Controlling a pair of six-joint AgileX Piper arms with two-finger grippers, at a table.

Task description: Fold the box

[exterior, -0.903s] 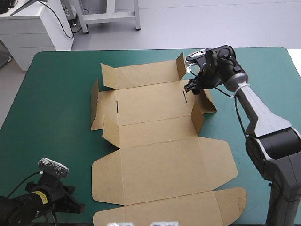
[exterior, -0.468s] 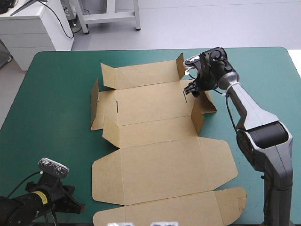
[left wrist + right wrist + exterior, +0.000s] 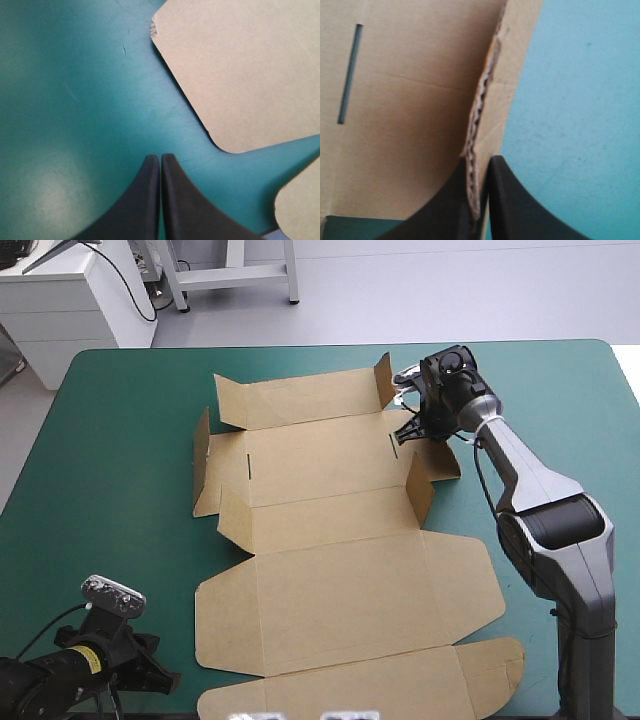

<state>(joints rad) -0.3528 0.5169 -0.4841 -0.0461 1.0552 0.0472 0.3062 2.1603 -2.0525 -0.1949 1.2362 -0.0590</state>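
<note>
Your left gripper point(image 3: 160, 159) at the near-left corner, fingers pressed together, empty, over the teal-green cover point(image 3: 110, 470), brown box point(image 3: 340, 540) mostly flat mid-table, some flaps up, your right gripper point(image 3: 481, 167) pinched onto a raised far-right flap point(image 3: 438, 458).

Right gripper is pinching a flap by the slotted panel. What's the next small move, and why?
Probably lift the side flap upright, hinging it toward the slot. The right gripper is shut on its raw edge, the flap is only partly raised, and most of the box lies flat. The left gripper is shut over bare teal-green cover, apart from the board.
</note>
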